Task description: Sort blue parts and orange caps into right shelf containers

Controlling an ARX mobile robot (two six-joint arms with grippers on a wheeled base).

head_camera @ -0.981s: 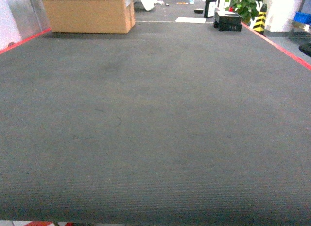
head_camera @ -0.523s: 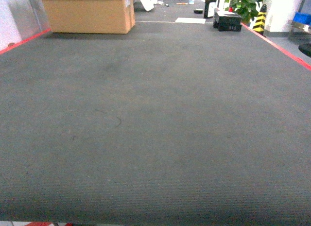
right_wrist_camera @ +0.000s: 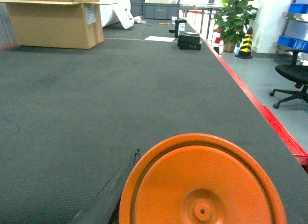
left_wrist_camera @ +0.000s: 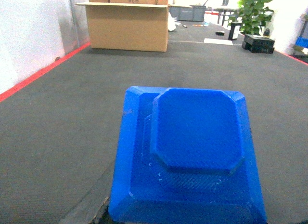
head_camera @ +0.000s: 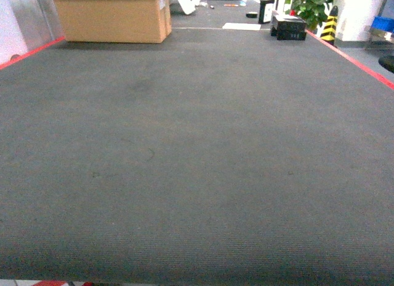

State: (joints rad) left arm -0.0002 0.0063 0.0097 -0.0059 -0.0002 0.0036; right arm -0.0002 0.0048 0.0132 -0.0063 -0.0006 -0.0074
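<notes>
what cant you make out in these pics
- Left gripper: hidden in the left wrist view behind the blue part; its lower edge is cropped.
- Right gripper: hidden in the right wrist view behind the orange cap, also cropped.
- Shelf containers: blue bins, cropped at the right edge of the right wrist view; the head view shows mostly carpet.

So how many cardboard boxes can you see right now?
1. The box sits at the far left end of the grey carpet, also visible in both wrist views. More may be hidden outside the frames.
</notes>
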